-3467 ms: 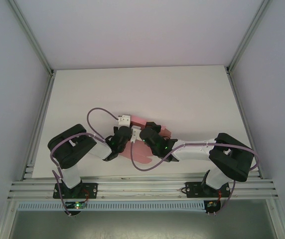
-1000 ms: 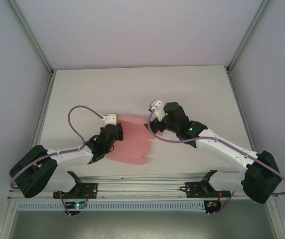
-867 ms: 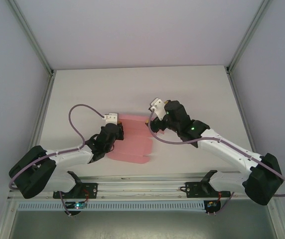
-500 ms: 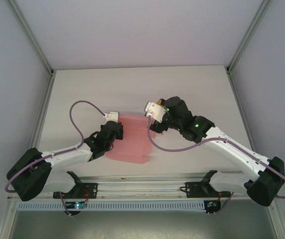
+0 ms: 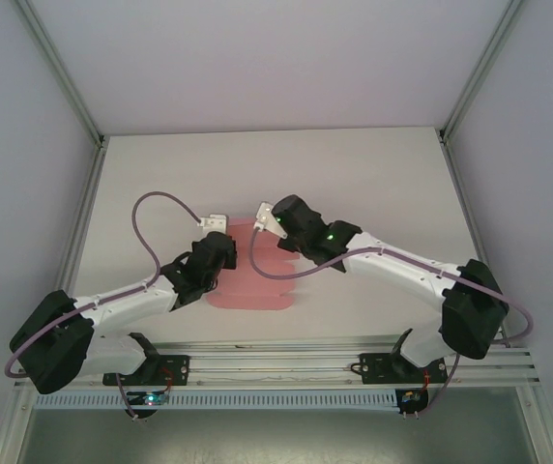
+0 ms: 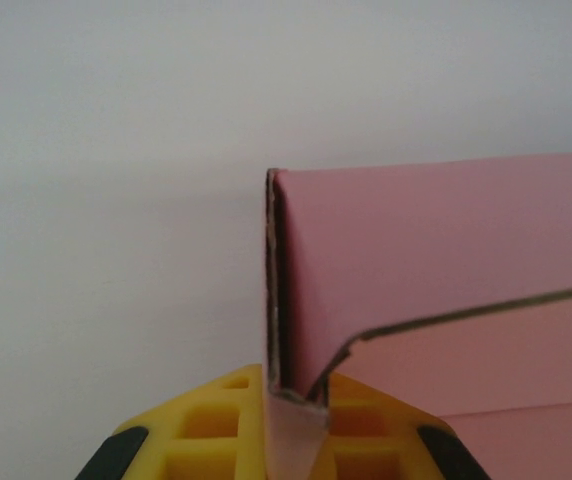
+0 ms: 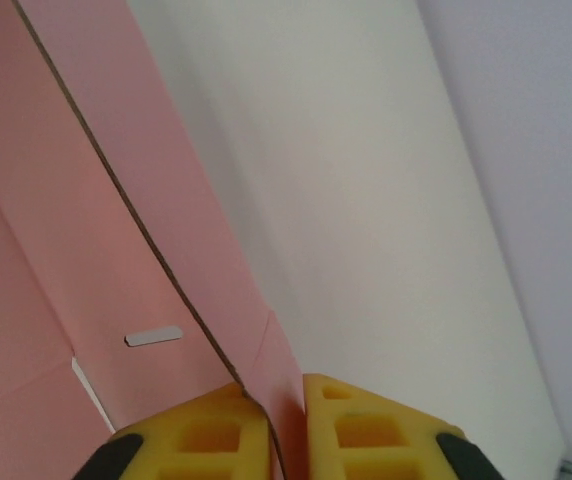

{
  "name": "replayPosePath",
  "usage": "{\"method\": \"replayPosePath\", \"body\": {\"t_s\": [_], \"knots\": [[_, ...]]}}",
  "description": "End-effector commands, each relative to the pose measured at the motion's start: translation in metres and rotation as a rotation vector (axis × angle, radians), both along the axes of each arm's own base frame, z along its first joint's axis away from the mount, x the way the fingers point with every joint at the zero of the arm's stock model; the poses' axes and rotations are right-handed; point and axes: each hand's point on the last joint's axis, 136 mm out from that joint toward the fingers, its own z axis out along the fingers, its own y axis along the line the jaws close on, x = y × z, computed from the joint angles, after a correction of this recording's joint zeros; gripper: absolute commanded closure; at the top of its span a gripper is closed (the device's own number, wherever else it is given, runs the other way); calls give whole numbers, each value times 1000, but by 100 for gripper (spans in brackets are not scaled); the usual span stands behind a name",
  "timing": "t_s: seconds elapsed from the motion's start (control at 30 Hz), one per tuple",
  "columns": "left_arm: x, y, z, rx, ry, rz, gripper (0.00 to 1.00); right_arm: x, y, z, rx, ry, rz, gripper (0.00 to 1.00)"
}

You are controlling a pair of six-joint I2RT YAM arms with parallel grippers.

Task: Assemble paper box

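Your pink thin-card die-cut sheet (image 5: 257,285) is held up over the near part of the white tabletop (image 5: 373,174), just ahead of the arm bases. Your left jaws are pinching its left edge, where a flap stands upright between them. Farther back, your right jaws pinch a card edge at its far side

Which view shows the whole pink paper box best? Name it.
Top external: the paper box shows nearly its whole flat outline. Left wrist gives one pinched folded corner; right wrist, a pinched flap edge.
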Motion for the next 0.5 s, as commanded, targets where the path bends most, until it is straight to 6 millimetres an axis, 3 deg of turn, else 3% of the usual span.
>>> {"method": "replayPosePath", "body": {"t_s": [0.0, 0.17, 0.27, 0.47], "knots": [[6, 6, 10, -41, 8, 98, 100, 24, 4, 32, 72, -173, -195, 90], [14, -1, 11, -115, 24, 146, 100, 28, 12, 18, 102, -177, -331, 89], [18, -4, 15, -147, 21, 171, 100, 30, 11, 14, 169, -170, -416, 80], [23, -4, 18, -186, 4, 207, 100, 31, 22, 22, 425, -158, -514, 84]]}}
